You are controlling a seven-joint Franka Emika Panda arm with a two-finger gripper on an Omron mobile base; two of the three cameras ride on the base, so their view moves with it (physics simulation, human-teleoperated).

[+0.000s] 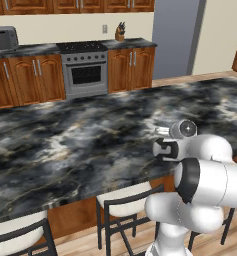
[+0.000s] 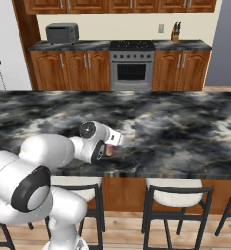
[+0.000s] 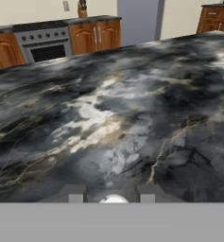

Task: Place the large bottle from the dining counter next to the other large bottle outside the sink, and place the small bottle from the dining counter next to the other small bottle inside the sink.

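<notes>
Hand (image 3: 112,196) above the surface (image 2: 175,132), part-closed on a pinkish bottle (image 2: 108,150), large or small unclear; carrying step, sink to be reached next.

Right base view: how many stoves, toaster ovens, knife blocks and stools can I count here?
Stove: 1
Toaster oven: 1
Knife block: 1
Stools: 4, with the leftmost and rightmost cut off by the picture's edges
Total: 7
</notes>
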